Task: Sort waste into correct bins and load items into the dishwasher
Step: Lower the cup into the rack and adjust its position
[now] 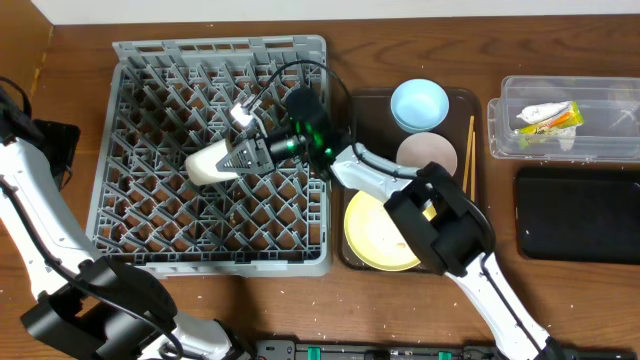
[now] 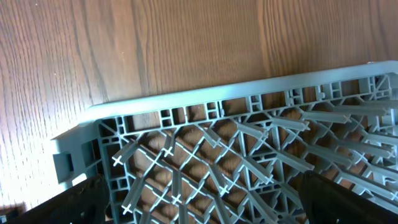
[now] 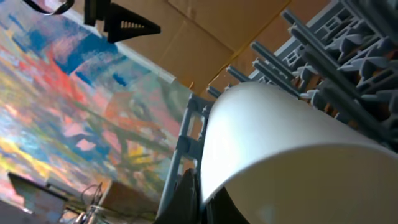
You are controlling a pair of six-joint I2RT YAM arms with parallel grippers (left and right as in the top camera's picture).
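Right gripper (image 1: 238,156): clenched on cream cup (image 1: 208,166), tipped sideways over dish rack (image 1: 150,90), probably for slotting between pegs.
Left gripper (image 2: 208,208): released, idle by rack corner.

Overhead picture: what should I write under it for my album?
The right end effector holds a cream cup on its side at the middle of the grey dish rack.
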